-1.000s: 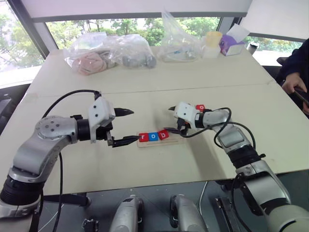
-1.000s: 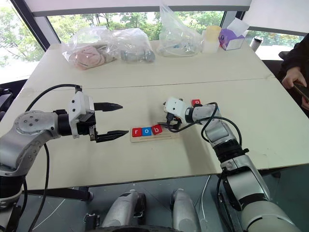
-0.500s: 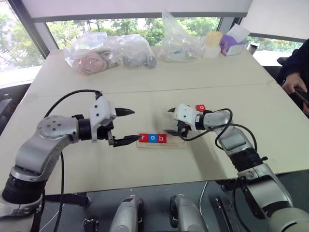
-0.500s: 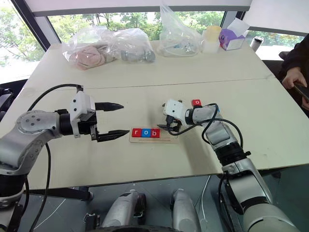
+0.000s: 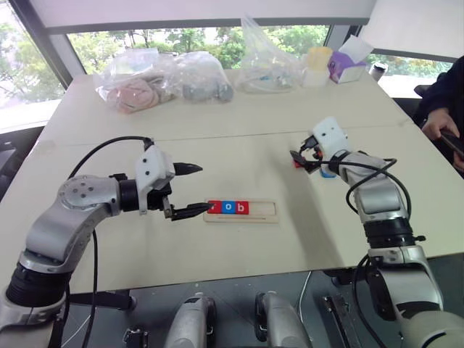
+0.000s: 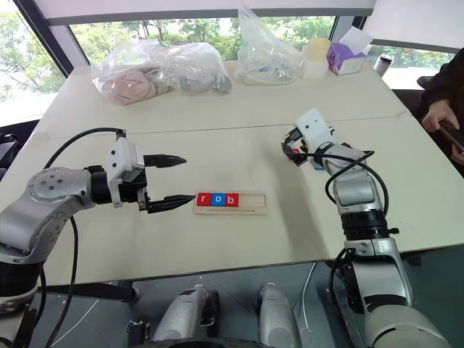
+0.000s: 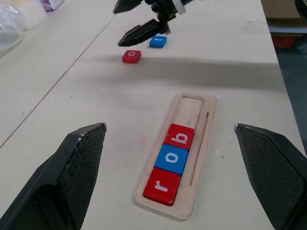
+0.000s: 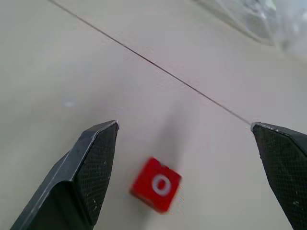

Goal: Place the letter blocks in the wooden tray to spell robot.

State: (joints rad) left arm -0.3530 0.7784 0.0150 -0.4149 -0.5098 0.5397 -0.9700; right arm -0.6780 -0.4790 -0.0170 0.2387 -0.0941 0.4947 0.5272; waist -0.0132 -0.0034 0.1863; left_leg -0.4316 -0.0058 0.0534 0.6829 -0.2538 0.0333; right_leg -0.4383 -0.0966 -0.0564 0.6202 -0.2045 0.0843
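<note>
We have our right gripper (image 8: 182, 172) spread wide and empty above the red "o" block (image 8: 156, 184), which lies flat on the table (image 5: 239, 138) well apart from the wooden tray (image 5: 241, 212). To take it cleanly, we judge we should come down with one finger on each side of the block, square to its edges, and close only once both pads sit level with it. A blue block (image 7: 158, 41) lies just beside it, so we should keep clear of that. Our left gripper (image 5: 197, 190) hangs agape and empty near the tray's end. In the tray, three blocks read "r", "o", "b": red, blue, red. Two slots remain free.
</note>
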